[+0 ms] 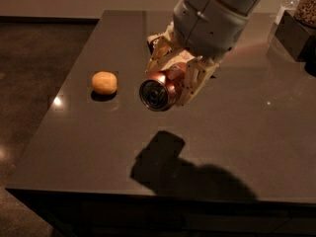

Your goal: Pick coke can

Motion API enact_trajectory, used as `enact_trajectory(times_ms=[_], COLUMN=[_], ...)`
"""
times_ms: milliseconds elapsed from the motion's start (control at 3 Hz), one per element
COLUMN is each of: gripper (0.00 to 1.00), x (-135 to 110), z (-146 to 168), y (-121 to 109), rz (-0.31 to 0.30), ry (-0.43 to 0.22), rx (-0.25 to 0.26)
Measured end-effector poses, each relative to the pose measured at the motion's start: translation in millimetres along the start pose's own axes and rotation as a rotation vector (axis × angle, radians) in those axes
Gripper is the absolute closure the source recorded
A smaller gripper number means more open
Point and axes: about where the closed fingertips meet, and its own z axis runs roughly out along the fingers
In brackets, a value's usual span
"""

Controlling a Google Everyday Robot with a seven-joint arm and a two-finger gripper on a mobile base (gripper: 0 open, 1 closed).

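The coke can (160, 89) is red-orange with a silver end that faces the camera. It lies sideways between the two pale fingers of my gripper (174, 81), which is shut on it. The can hangs well above the dark tabletop (98, 142), and its shadow falls on the table below, nearer the front edge. The white arm reaches down from the upper right and hides the area behind the can.
A round orange fruit (104, 82) lies on the table left of the can. A dark box (295, 33) with a clear bottle (289, 4) beside it stands at the back right. The table's left and front edges drop to a dark floor.
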Motion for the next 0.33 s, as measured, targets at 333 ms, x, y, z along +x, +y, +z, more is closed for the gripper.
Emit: enact_trajectory(times_ms=[333], gripper=[1.00], x=[-0.7], z=[-2.0], y=[-5.6], rz=[-0.003], ry=[0.009], rx=[0.023])
